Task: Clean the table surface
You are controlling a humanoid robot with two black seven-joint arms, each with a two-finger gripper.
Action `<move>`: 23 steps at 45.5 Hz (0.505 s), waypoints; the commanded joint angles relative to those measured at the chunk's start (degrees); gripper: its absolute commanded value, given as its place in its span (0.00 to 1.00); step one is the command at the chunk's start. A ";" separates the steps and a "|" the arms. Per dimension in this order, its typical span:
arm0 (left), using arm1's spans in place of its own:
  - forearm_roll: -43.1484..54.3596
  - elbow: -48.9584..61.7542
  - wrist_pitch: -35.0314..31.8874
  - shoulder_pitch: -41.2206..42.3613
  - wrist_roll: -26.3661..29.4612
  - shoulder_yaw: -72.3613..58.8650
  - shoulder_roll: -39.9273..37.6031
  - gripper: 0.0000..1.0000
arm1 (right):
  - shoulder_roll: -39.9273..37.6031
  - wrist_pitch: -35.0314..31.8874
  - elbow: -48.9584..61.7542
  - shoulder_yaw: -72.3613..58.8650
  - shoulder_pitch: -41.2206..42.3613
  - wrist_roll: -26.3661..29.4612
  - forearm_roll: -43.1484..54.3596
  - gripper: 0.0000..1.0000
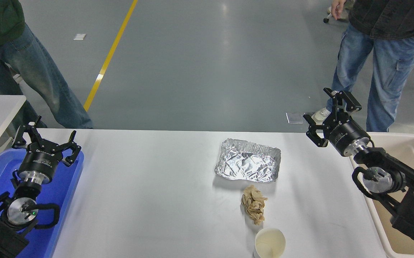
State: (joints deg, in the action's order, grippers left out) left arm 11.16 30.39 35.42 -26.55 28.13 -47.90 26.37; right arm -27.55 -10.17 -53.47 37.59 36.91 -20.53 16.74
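On the table surface (pixel 149 200), foil tray (pixel 248 160) lies behind crumpled paper (pixel 253 204), then cup (pixel 270 243).

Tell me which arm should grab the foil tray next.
Right, probably. The open right gripper hangs over the table's far right corner, on the foil tray's side, beside the beige bin. The left gripper sits over the blue tray, farther off.

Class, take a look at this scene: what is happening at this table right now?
A two-armed robot faces a white table that holds a foil tray, a crumpled brown paper and a paper cup. None of them is being touched. The right claw is open, raised over the table's far right corner beside a beige bin. The left claw is open over a blue tray. Two people stand beyond the table.
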 commanded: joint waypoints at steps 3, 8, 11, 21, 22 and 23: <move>0.00 0.02 0.00 0.01 0.00 0.00 0.00 1.00 | -3.13 2.96 -10.59 -4.10 -0.96 1.98 12.17 1.00; 0.00 0.02 0.00 0.01 0.00 0.00 0.00 1.00 | -3.21 4.72 -11.57 -7.88 -0.53 1.98 15.16 1.00; 0.00 0.02 0.08 0.01 0.00 0.00 0.00 1.00 | -3.21 4.81 -11.57 -9.11 -0.09 1.98 16.91 1.00; 0.00 0.02 0.08 0.09 0.00 0.00 0.00 1.00 | -4.27 4.81 -13.76 -11.84 0.88 3.73 23.60 1.00; 0.00 0.02 0.08 0.01 0.00 0.00 0.00 1.00 | -4.36 4.81 -14.20 -11.93 0.88 4.43 23.77 1.00; 0.00 -0.07 0.08 0.01 0.00 0.00 0.00 1.00 | -4.53 4.81 -14.82 -11.93 0.88 5.05 23.78 1.00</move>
State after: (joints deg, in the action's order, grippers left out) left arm 11.16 30.41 35.49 -26.54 28.13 -47.90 26.37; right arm -30.86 -5.99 -64.69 28.59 37.19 -18.28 34.67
